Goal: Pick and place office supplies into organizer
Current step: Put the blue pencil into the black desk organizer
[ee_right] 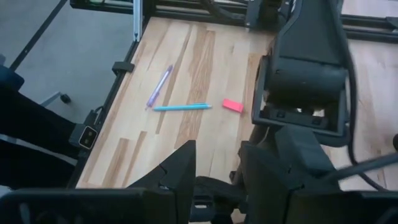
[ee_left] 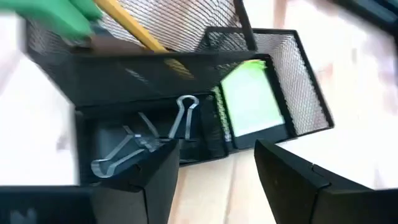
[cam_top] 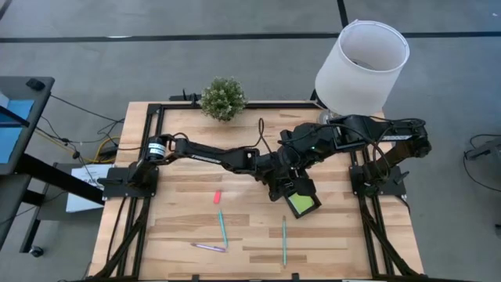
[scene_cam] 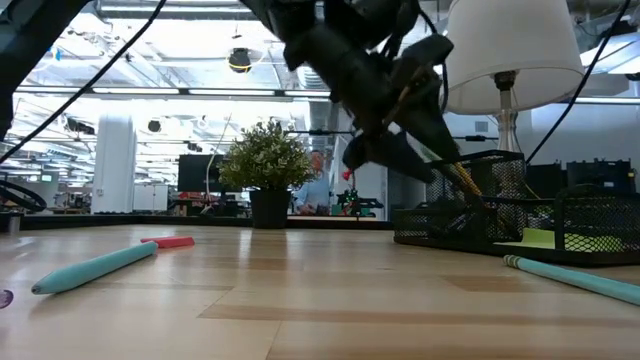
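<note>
Two dark arms meet over the organizer [cam_top: 301, 197], and we read their poses mostly from above. We see the left arm stretched long across the tabletop [cam_top: 188, 227], wrist bent down, its left gripper [ee_left: 214, 171] poised right over the black mesh tray with fingers spread and nothing between them. Just beyond those fingers lie silver-handled clips [ee_left: 149, 140] in one compartment, the lime-green sticky-note pad [ee_left: 252, 102] in the next, and a pencil [ee_left: 134, 25] leaning in the tall cup. The right arm folds in close beside it; the right gripper [ee_right: 217, 171] stands parted and empty. In front of the left gripper rest a pink eraser [cam_top: 218, 197], two teal pens [cam_top: 222, 227] and a purple pen [cam_top: 208, 247].
</note>
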You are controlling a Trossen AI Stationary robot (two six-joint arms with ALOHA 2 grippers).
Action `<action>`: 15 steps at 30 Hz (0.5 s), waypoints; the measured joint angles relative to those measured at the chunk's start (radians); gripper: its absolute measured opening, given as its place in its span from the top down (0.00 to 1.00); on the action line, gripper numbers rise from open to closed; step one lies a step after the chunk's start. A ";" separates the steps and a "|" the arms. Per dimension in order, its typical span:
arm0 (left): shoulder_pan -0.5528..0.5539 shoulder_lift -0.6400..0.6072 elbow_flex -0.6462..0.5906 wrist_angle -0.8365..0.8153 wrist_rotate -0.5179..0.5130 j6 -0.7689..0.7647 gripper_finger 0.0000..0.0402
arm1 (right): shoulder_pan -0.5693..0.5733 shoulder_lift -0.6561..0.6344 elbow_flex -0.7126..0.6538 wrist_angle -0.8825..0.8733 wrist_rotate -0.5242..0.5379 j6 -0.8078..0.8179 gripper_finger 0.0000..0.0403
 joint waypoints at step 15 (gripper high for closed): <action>0.013 -0.001 0.302 -0.546 -0.105 0.269 0.70 | 0.006 -0.007 0.001 -0.006 -0.003 0.133 0.71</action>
